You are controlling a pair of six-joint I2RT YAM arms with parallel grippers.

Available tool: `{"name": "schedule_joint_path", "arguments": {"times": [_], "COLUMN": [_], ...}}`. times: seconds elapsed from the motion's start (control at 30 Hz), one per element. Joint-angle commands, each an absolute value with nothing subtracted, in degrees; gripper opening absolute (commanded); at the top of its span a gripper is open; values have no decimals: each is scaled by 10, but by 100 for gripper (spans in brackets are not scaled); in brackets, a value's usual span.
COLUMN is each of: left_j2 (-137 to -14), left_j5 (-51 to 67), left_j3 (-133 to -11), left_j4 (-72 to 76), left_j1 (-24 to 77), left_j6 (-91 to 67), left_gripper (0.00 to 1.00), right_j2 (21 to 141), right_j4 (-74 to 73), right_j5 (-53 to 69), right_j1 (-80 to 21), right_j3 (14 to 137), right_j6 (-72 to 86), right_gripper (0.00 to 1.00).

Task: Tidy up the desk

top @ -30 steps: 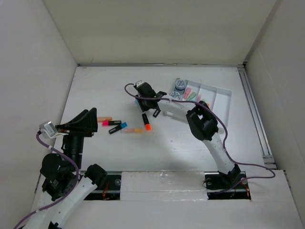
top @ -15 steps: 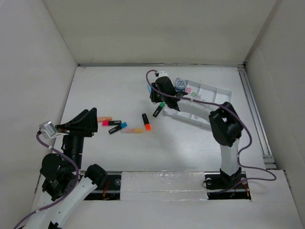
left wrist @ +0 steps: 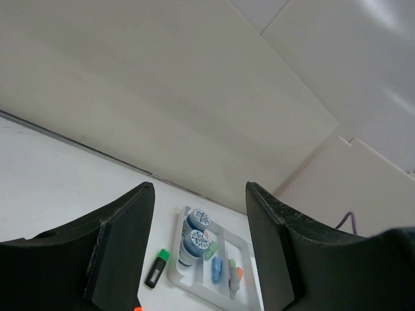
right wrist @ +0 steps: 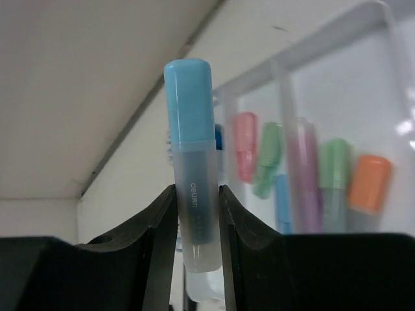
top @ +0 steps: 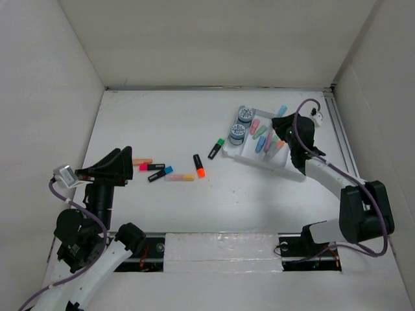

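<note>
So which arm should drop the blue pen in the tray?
Right. The right jaws grip the blue pen, close by the tray. The left jaws stand open and empty, far across the desk.

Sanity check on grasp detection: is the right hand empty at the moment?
No: in the right wrist view the right hand is clamped on a translucent highlighter with a light blue cap.

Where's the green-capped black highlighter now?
Top view: black green-capped highlighter lies on the white desk, just left of the white compartmented tray, right of the orange-capped black marker.
</note>
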State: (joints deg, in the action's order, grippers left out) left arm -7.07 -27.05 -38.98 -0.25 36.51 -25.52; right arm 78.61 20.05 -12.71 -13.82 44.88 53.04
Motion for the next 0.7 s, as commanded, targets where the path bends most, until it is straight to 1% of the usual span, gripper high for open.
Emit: {"name": "schedule_joint_path", "arguments": {"times": [0.0, 0.1, 0.2, 0.23, 0.27, 0.33, 0.37, 0.4, 0.43, 0.47, 0.5, 0.53, 0.57, 0.63, 0.67], "left_j2": [-80, -83, -87, -89, -89, -91, -92, -93, -93, -91, -91, -91, -91, -91, -91], "left_j5": [-261, -260, -259, -258, -259, -257, -256, -256, -255, -256, -255, -255, -256, -256, -255], "left_j3": [-386, -388, -388, -388, -388, -388, -388, -388, -388, -388, -388, -388, -388, -388, -387], "left_j4": [24, 24, 24, 24, 25, 25, 25, 25, 25, 25, 25, 25, 25, 25, 25], "left_j1": [362, 362, 362, 362, 362, 362, 362, 362, 362, 362, 362, 362, 362, 362, 362], "left_j6": [-249, -248, -248, -248, -248, -248, -248, -248, -248, -248, -248, -248, -248, -248, -248], "left_gripper": [54, 54, 54, 54, 54, 54, 54, 54, 54, 54, 54, 54, 54, 54, 54], "right_j2": [808, 830, 842, 839, 834, 818, 799, 788, 780, 768, 766, 766, 769, 799, 814], "right_j4": [216, 227, 228, 225, 226, 223, 227, 233, 248, 253, 254, 253, 257, 264, 256], "right_j5": [-58, -4, -11, -15, -13, -11, -11, -12, -11, -10, -14, -13, -4, 34, 62], "right_j1": [-74, -44, -25, -18, -18, -18, -28, -37, -50, -86, -108, -133, -188, -253, -285], "right_j3": [416, 414, 409, 409, 407, 404, 400, 398, 395, 395, 400, 405, 419, 441, 458], "right_j6": [611, 610, 616, 618, 616, 613, 609, 604, 597, 581, 569, 556, 523, 477, 428], "right_gripper": [4, 6, 28, 49, 56, 63, 63, 63, 60, 57, 51, 21, 11, 1, 1]}}
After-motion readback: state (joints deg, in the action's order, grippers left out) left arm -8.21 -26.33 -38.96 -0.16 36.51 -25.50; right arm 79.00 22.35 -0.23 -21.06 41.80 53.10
